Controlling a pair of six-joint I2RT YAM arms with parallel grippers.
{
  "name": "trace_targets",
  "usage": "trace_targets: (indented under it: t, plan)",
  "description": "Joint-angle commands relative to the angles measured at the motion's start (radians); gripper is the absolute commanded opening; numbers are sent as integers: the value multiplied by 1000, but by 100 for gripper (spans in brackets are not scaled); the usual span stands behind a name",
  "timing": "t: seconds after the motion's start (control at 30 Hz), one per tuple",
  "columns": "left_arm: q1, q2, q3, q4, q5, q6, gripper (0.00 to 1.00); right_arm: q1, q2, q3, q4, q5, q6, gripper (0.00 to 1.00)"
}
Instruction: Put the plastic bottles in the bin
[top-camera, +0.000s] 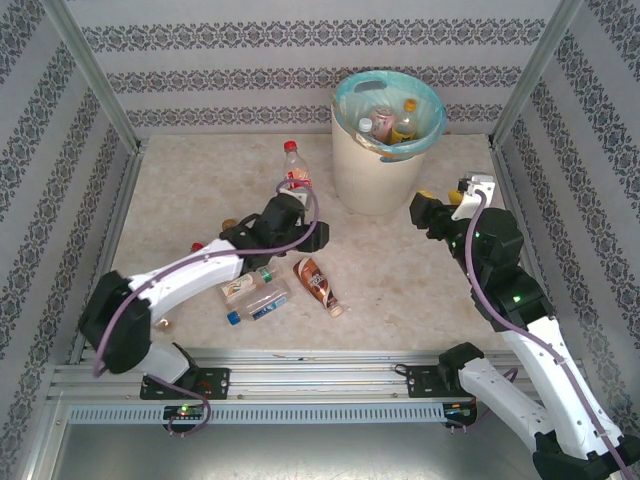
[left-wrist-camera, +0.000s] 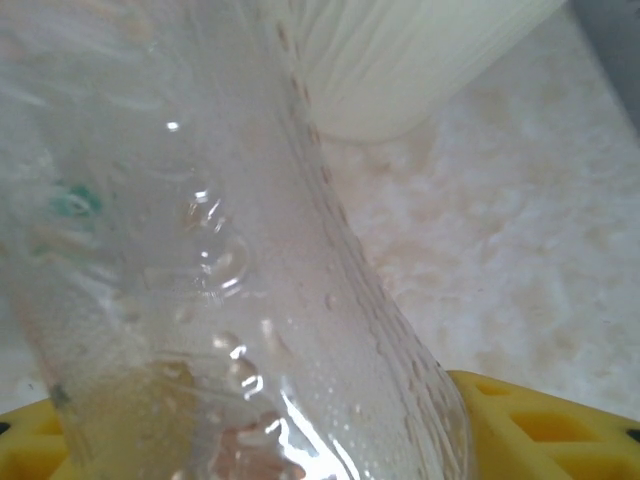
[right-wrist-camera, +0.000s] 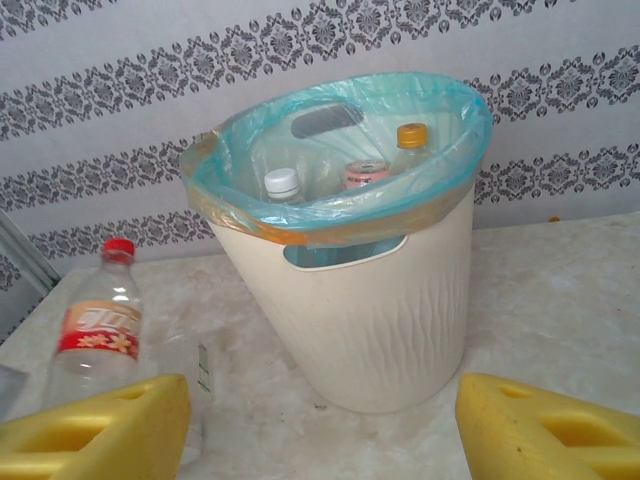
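Between the fingers (left-wrist-camera: 545, 430) of the left claw (left-wrist-camera: 285, 445), matt yellow plastic, the clear bottle (left-wrist-camera: 200, 260) is glossy, ribbed plastic beaded with droplets. Beyond the right claw (right-wrist-camera: 320, 430), the bin (right-wrist-camera: 380, 320) is matt cream plastic with fine grooves, its liner (right-wrist-camera: 330, 215) thin shiny film. The table (right-wrist-camera: 560, 300) looks like matt, marbled stone.

Walls (top-camera: 300, 40) on 3 sides: pale grey-white wallpaper w/ horiz. bands of dark damask-type ornament, alternating w/ plain stripes. Table (top-camera: 180, 190) top is cream, marble-look w/ faint beige veining, matt. Aluminium post (top-camera: 92, 80) rises at back-left corner, 2nd post (top-camera: 532, 68) at back-rt; both slant outward in top view. Near edge: slotted aluminium rail (top-camera: 320, 362) across the width, perforated strip (top-camera: 300, 412) just below it, then dull grey metal sheet (top-camera: 300, 455). Light soft & even, shadows faint.
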Motion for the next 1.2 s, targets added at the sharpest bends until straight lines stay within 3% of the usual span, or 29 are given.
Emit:
trace_targets:
  t: [0.0, 0.07, 0.2, 0.43, 0.7, 0.9, 1.17]
  plan:
    - [7, -136, -88, 184, -10, 178, 49, -7, 2, 35, 21, -30, 34, 70]
    - [6, -217, -150, 236, -17, 287, 38, -5, 7, 44, 23, -52, 36, 69]
    - [6, -356, -217, 244, 47, 488, 36, 5, 18, 59, 47, -100, 42, 69]
    - [6, -503, -248, 139, 222, 688, 18, 31, 20, 55, 141, -243, 56, 68]
    - [4, -531, -250, 0, 462, 816, 7, 103, 47, 112, 213, -439, 32, 66]
    - [-15, -498, -208, -110, 545, 876, 3, 199, 80, 178, 198, -419, -26, 66]
    - [-25, -545, -253, -98, 577, 908, 3, 243, 129, 215, 177, -369, -11, 66]
